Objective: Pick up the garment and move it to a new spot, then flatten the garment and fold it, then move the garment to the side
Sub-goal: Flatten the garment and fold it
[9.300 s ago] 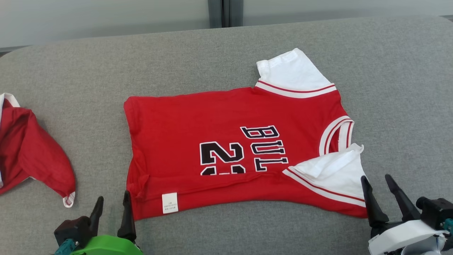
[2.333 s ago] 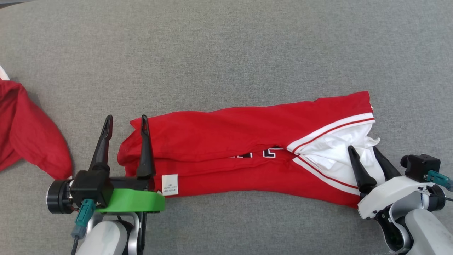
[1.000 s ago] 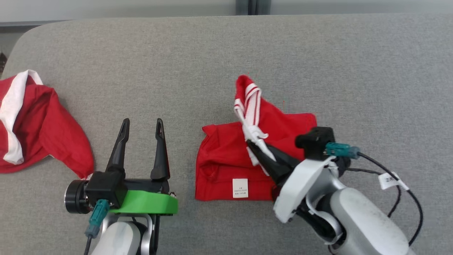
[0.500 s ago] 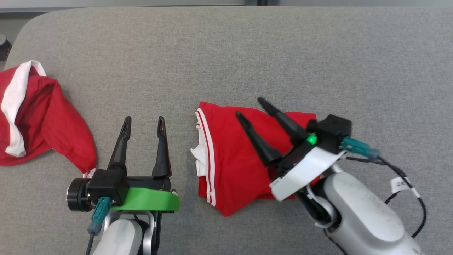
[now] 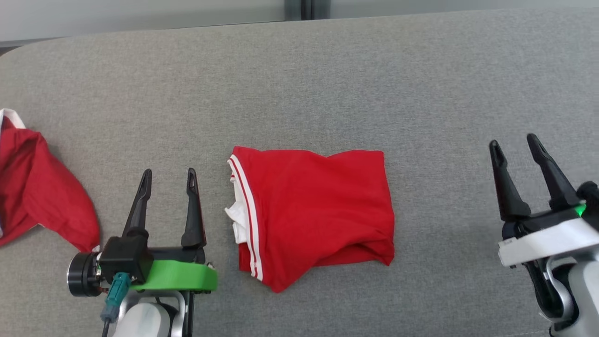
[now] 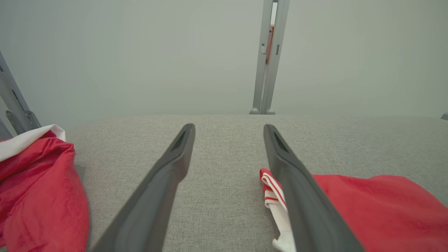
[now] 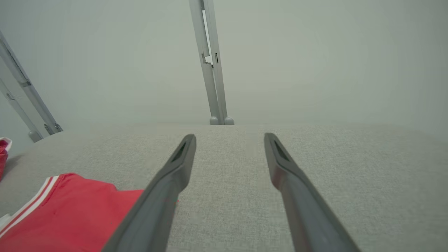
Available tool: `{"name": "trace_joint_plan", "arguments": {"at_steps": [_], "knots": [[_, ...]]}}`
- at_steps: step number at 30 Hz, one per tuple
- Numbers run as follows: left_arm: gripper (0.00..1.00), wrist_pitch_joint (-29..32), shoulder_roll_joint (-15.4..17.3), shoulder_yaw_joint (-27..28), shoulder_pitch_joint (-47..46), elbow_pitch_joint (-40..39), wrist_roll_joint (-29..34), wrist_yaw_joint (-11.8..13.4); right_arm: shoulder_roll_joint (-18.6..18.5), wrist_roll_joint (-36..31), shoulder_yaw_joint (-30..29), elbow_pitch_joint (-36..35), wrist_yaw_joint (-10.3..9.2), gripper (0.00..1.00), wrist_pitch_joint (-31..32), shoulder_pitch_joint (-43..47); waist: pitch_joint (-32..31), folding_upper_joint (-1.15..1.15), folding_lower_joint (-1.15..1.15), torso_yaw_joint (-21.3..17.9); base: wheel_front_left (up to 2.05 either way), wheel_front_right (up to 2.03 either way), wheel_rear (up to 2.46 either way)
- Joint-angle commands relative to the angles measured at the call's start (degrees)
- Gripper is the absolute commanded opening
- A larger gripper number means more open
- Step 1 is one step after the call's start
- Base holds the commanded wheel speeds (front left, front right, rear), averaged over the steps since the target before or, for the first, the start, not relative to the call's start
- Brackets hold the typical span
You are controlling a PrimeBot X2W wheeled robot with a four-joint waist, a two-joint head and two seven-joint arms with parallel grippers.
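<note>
Nearest the robot, the left gripper (image 5: 169, 173), on a green mount, hovers low over the grey fabric surface (image 5: 327, 84). Its two dark fingers are spread wide and hold nothing. The right gripper (image 5: 514, 140) sits at the opposite near corner, also spread wide and empty, well apart from the clothing.

Between them, a little further out, lies the folded red jersey (image 5: 313, 210). It is a compact, roughly rectangular bundle resting flat on the surface, just beside the left gripper's inner finger. Its left edge shows red-and-white striped trim (image 5: 248, 196) with a bit of white sleeve (image 5: 235, 220) poking out. One loose corner droops toward the robot at the near edge.

The folding looks done, so the step in hand appears to be the last one: shifting the bundle to the side. That would call for one gripper to come in low and pinch through all the layers at once, so the fold does not spill open when it is lifted or slid. The thick trimmed edge beside the left gripper seems the handiest hold.

At the far left edge a second red garment (image 5: 42, 201) lies crumpled with a flash of white. It takes up that side, so a move leftward has limited room, while the surface to the right is bare.

Beyond the rounded far edge stand a pale wall (image 5: 140, 16) and a grey metal post (image 5: 306, 7).
</note>
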Motion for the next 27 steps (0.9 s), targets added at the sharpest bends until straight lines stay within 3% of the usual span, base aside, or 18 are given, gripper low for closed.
{"name": "trace_joint_plan", "arguments": {"at_steps": [1,13,27], "knots": [[1.00,0.13,0.68,0.16,1.09,-0.20,-0.19,0.17,0.70,-0.70,-1.22,-1.26,0.00,1.00,0.50,2.10,-1.22,0.00,0.00,-1.55,0.00,0.00,0.00],[1.00,1.27,2.07,-0.14,4.24,-1.48,-0.64,0.89,3.93,-2.67,-5.06,-8.54,0.00,1.00,4.45,10.48,-3.94,0.00,0.00,-3.37,0.00,0.00,0.00],[1.00,1.59,2.48,-0.58,4.41,-2.37,-0.88,1.33,3.66,-2.04,-5.32,-9.07,0.00,1.00,5.68,10.72,-4.15,0.00,0.00,-3.02,0.00,0.00,0.00]]}}
